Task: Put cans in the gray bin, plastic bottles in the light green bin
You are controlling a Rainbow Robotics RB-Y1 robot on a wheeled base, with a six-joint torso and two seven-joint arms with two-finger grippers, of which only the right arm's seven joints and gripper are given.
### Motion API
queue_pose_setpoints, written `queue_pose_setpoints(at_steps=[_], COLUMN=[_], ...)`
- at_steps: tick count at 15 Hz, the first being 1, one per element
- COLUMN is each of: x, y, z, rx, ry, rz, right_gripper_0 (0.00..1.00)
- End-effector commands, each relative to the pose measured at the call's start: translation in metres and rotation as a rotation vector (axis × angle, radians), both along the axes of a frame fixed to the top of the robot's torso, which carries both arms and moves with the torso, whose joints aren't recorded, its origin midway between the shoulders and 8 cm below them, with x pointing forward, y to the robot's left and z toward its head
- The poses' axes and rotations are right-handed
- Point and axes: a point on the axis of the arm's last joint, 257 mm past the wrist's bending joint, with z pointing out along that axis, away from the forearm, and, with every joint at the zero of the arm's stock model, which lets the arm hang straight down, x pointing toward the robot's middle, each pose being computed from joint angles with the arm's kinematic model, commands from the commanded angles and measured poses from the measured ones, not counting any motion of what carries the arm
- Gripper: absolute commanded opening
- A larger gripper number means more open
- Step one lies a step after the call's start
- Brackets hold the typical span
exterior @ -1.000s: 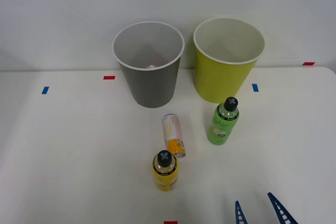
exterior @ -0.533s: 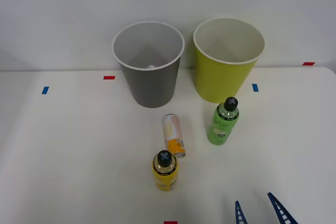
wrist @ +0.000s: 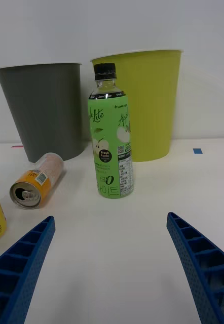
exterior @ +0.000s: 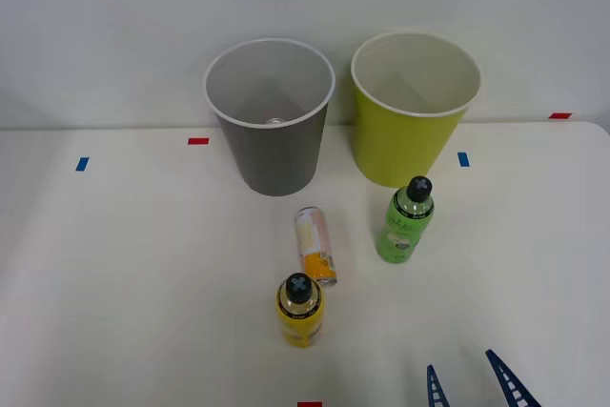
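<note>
Change: nothing is moving since earlier; right gripper is waiting, fingers spread.
Remaining: green bottle at 12 o'clock, yellow bottle, orange can lying on bench.
Done: something metallic is showing inside gray bin.

Gray bin and light green bin upright, side by side, far end of desk. Cream-orange can lying on its side. Green bottle upright near green bin; yellow bottle upright, nearest.
</note>
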Motion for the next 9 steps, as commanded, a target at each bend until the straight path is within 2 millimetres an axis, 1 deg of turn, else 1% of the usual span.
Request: queue_pose_setpoints(at_steps=[1,9], x=[0.0000,0.0000], y=[0.0000,0.0000], z=[0.0000,0.0000], rx=[0.000,0.000], ry=[0.000,0.000], rz=[0.000,0.000], right_gripper_0=[0.75,0.75])
